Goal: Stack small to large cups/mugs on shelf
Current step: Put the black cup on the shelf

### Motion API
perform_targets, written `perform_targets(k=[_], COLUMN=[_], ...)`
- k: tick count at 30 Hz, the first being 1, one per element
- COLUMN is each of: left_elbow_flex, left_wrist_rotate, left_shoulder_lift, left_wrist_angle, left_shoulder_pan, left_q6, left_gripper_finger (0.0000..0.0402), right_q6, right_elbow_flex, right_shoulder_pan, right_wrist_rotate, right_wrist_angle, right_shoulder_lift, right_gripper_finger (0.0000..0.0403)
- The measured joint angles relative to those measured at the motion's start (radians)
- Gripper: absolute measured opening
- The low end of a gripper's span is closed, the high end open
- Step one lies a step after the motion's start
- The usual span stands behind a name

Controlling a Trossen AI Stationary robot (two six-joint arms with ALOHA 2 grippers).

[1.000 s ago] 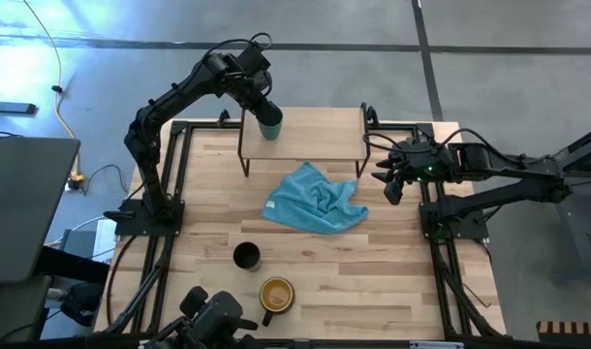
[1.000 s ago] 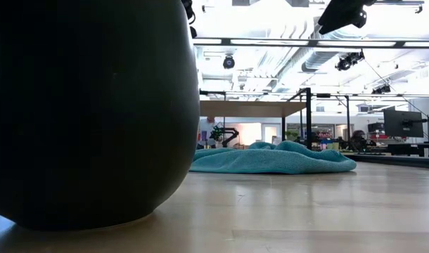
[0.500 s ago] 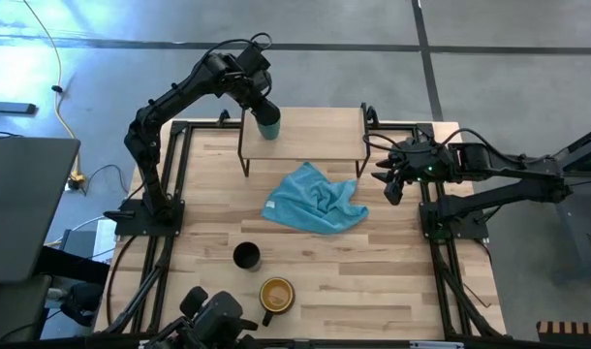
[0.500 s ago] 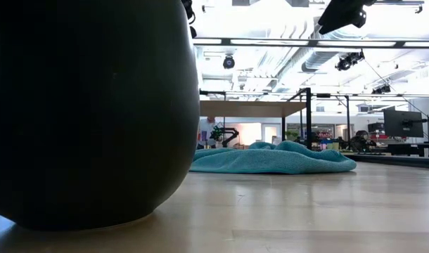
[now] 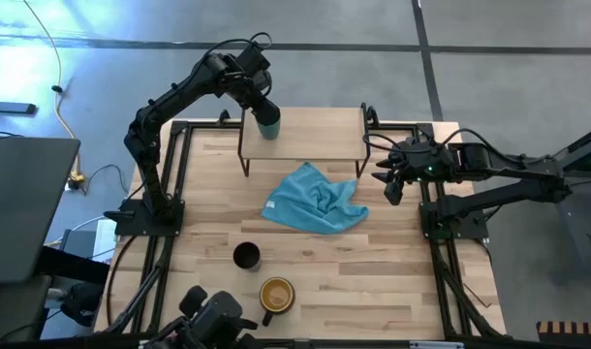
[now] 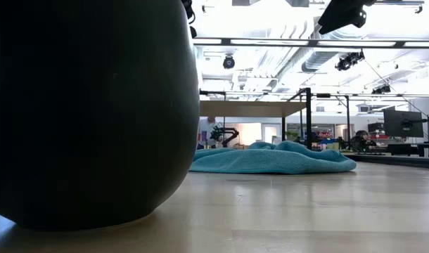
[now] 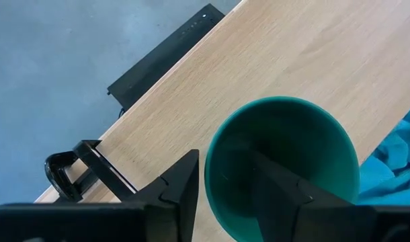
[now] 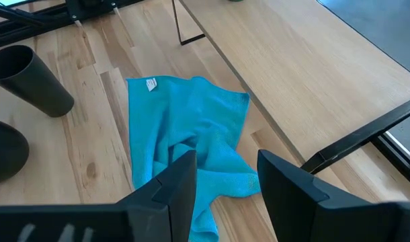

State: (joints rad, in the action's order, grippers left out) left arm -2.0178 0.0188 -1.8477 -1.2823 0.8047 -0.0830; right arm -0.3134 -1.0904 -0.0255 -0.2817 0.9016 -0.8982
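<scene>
On shelf: teal cup empty, left jaws apart straddling rim; right jaws apart.

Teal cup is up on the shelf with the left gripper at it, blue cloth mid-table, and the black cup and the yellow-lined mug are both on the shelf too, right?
Not quite. The black cup and the mug stand on the tabletop, near its front edge, not on the shelf; the high view shows it. The rest holds: the teal cup is on the shelf with the left gripper at it, and the blue cloth lies mid-table.

Bright, even overhead light (low view glary), soft shadows.
</scene>
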Motion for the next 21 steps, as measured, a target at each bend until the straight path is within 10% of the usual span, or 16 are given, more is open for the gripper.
perform_targets(k=[21], left_elbow_flex=[-0.004], left_wrist_rotate=[0.017], left_shoulder_lift=[0.032], left_wrist_angle=[0.008], left_shoulder_pan=[0.0], left_q6=[0.0], left_gripper_finger=[0.0113], right_q6=[0.005], right_elbow_flex=[0.0], right_shoulder_pan=[0.0], right_wrist_rotate=[0.0], right_wrist_angle=[0.0], right_shoulder_lift=[0.0], right_gripper_finger=[0.0149])
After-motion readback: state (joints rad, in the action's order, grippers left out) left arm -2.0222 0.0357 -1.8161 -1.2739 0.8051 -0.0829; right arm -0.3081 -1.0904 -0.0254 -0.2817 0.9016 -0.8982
